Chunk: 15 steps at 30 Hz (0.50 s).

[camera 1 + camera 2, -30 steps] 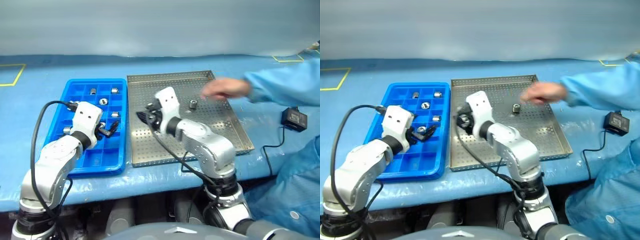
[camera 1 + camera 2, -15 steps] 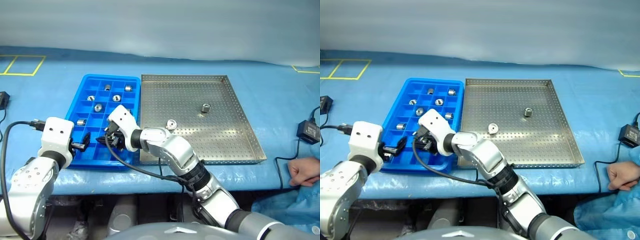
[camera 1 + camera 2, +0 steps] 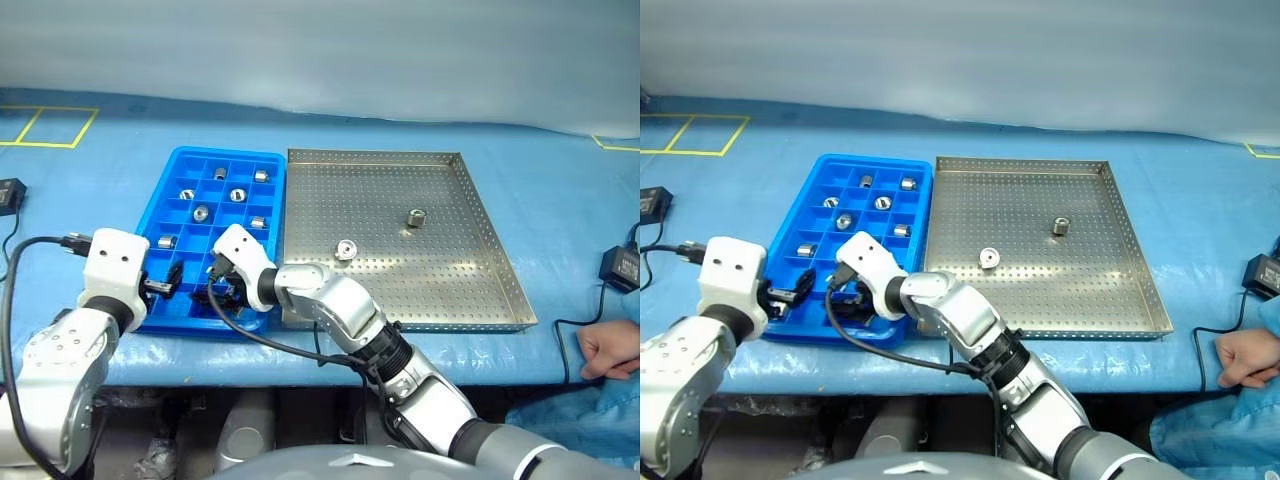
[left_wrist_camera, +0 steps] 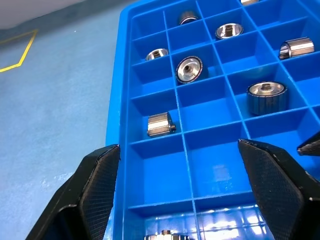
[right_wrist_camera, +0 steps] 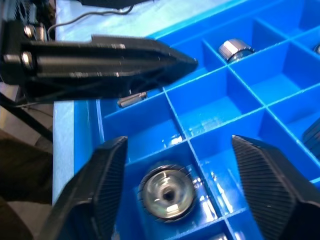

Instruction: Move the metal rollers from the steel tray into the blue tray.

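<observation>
The blue tray [image 3: 228, 153] lies left of the steel tray [image 3: 450, 290] on the blue table. Two metal rollers [image 3: 346, 249] [image 3: 416, 217] rest on the steel tray's perforated floor. Several more sit in the blue tray's compartments [image 4: 188, 69]. My right gripper [image 5: 178, 142] hangs open over a front compartment of the blue tray, and one roller [image 5: 166, 194] lies loose in that compartment between its fingers. My left gripper [image 4: 178, 147] is open and empty over the tray's front left part, close beside the right one.
A person's hand [image 3: 605, 350] rests on the table's front right edge. One black power adapter [image 3: 620, 268] lies at the right and another [image 3: 10, 192] at the far left. Yellow tape marks [image 3: 60, 125] sit at the table's back left.
My right gripper swung from the steel tray to the blue tray's front, then opened and let a roller drop into a compartment. The person's hand left the steel tray, where a second roller lies. The camera has shifted.
</observation>
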{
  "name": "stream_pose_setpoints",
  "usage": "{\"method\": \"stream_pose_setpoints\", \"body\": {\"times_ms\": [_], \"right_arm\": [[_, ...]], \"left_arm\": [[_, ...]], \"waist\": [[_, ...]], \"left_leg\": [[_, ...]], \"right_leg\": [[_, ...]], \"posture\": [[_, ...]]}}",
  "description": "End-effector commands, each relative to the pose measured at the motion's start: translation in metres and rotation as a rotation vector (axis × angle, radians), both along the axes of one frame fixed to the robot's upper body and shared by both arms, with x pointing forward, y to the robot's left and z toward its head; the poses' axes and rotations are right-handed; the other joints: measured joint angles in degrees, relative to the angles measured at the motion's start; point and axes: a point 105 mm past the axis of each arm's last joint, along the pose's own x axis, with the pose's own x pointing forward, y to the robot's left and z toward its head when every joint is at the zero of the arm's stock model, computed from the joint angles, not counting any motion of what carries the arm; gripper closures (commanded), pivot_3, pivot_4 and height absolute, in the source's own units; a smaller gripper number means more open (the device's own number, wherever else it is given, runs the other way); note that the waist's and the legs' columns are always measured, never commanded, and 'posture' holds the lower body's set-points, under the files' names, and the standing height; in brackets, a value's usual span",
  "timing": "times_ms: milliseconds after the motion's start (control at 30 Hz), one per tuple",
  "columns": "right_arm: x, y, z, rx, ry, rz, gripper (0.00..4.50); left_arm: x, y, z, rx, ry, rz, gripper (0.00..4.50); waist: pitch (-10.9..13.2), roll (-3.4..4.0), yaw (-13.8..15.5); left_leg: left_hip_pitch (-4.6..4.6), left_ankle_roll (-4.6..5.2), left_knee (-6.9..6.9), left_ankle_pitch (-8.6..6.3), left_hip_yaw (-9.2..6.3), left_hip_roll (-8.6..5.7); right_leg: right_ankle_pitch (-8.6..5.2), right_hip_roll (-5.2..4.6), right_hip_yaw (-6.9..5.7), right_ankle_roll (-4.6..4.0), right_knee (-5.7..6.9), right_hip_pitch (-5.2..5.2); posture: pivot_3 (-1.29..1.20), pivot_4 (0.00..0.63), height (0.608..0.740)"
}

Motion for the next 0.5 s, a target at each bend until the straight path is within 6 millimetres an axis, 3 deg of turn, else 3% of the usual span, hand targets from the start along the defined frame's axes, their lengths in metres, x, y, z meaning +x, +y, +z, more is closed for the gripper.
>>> {"method": "stream_pose_setpoints", "body": {"times_ms": [33,200,367,500], "right_arm": [[0.009,-0.011,0.04,0.129,-0.09,-0.06,0.75],[0.037,-0.07,0.057,0.105,-0.205,-0.272,0.75],[0.06,-0.144,0.042,-0.031,-0.205,-0.56,0.75],[0.06,-0.16,0.015,-0.101,-0.117,-0.623,0.75]], "left_arm": [[0.006,-0.017,0.006,-0.035,-0.048,-0.072,0.39],[0.012,-0.039,0.008,-0.12,-0.083,-0.169,0.39],[0.015,-0.076,0.008,-0.245,-0.093,-0.369,0.39],[0.017,-0.098,0.004,-0.313,-0.082,-0.479,0.39]], "waist": [[0.0,-0.02,0.1],[0.0,-0.03,0.0],[0.0,-0.03,-0.2],[0.0,-0.01,-1.7]], "left_leg": [[-0.01,0.0,0.0,0.0,-0.01,0.0],[-0.02,-0.01,0.04,0.01,-0.06,-0.01],[-0.06,0.0,0.02,0.01,-0.07,-0.08],[-0.04,0.0,-0.02,0.01,-0.01,-0.04]], "right_leg": [[0.0,0.0,0.0,0.0,0.0,0.01],[0.01,-0.14,-0.03,0.01,-0.06,0.06],[-0.01,-0.07,-0.05,-0.07,-0.03,0.03],[0.02,0.01,-0.02,-0.28,-0.01,0.01]], "posture": [[0.28,0.15,0.74],[0.25,0.15,0.74],[0.19,0.15,0.74],[0.16,0.15,0.74]]}}
